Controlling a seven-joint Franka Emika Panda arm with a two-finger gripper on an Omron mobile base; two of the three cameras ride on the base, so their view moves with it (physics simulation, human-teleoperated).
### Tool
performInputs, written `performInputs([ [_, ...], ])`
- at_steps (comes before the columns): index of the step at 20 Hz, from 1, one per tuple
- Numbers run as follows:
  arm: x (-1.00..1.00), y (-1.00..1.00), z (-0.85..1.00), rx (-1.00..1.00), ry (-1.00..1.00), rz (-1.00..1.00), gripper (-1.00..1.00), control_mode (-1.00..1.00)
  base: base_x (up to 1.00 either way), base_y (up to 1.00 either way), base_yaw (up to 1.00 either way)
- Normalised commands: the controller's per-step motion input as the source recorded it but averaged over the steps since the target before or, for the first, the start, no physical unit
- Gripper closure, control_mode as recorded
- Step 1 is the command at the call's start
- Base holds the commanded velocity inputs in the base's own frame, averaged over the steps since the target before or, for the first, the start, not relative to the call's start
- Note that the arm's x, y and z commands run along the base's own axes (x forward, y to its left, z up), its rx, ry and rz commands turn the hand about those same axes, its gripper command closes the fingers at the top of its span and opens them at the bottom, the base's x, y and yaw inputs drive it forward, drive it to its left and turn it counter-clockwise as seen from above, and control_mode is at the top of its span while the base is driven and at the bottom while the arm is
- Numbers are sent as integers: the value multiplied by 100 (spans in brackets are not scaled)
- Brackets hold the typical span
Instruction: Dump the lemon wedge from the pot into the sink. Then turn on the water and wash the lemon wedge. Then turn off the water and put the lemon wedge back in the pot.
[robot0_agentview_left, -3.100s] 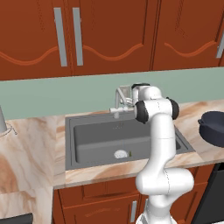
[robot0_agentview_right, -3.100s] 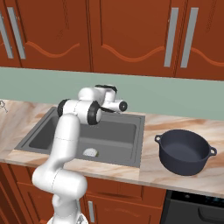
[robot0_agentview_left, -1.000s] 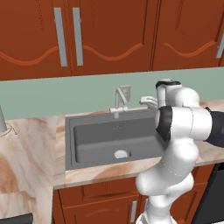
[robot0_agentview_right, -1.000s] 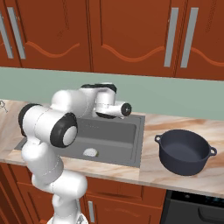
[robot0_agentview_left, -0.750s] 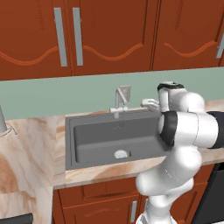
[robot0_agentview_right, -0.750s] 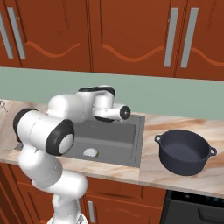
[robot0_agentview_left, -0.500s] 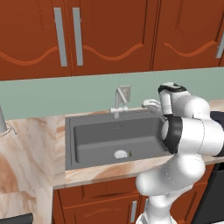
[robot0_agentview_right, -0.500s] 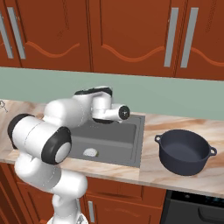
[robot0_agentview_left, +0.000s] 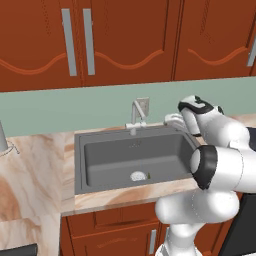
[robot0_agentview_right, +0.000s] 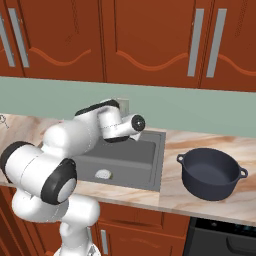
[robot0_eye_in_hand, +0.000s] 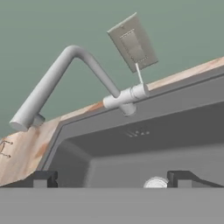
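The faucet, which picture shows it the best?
The hand view: the faucet appears big and whole, spout and thin handle, above the sink. The left base view shows it small; in the right base view the arm blocks it.

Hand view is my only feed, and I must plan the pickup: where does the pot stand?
Observer: The pot stands upright on the counter, right of the sink and apart from it.
Operator: Anything inside it?
Observer: In the right base view it looks empty.
Operator: And the wedge?
Observer: The lemon wedge, a tiny yellowish-green speck, seems to lie on the sink floor beside the drain.
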Motion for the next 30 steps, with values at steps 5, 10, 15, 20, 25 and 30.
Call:
performInputs([
  [5, -13, 0, 0, -18, 8, -3, -100, -100, 0, 0, 0],
  [10, -2, 0, 2, -19, 12, -1, -100, -100, 0, 0, 0],
  [15, -1, 9, 3, -13, 28, 0, -100, -100, 0, 0, 0],
  [20, 0, 21, 1, -13, 30, -4, -100, -100, 0, 0, 0],
  [25, -10, 2, 0, -2, 4, -1, -100, -100, 0, 0, 0],
  [30, -11, 0, -15, 0, 0, 0, -100, -100, 0, 0, 0],
])
